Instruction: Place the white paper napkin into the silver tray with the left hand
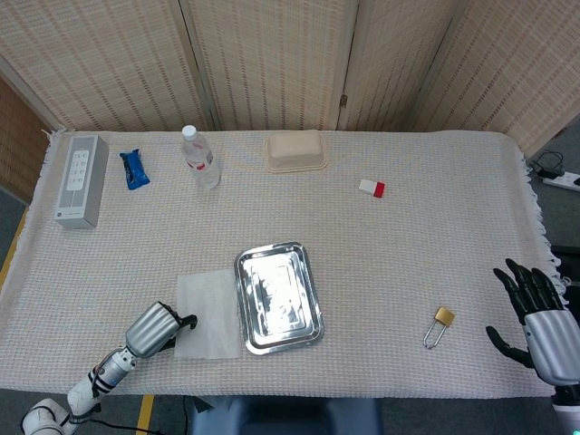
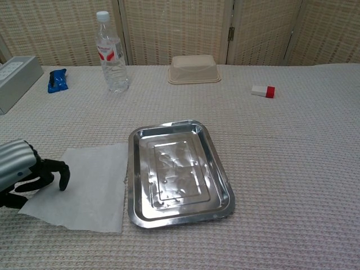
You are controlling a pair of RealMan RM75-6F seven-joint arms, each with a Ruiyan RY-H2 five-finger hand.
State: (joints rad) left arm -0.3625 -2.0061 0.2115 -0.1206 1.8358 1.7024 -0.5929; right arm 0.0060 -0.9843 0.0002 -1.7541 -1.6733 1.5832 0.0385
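With our left hand (image 2: 25,171) resting curled fingers on the near-left edge of the white paper napkin (image 2: 90,185), which lies just left of the silver tray (image 2: 222,185) with its left edge already raised, we should pinch that edge firmly, then lift it rightward over the rim.

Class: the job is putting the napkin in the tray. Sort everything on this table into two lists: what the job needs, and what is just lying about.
Needed: white paper napkin, silver tray, left hand.

Lying about: water bottle, beige lidded container, blue packet, grey box, red-and-white block, padlock.
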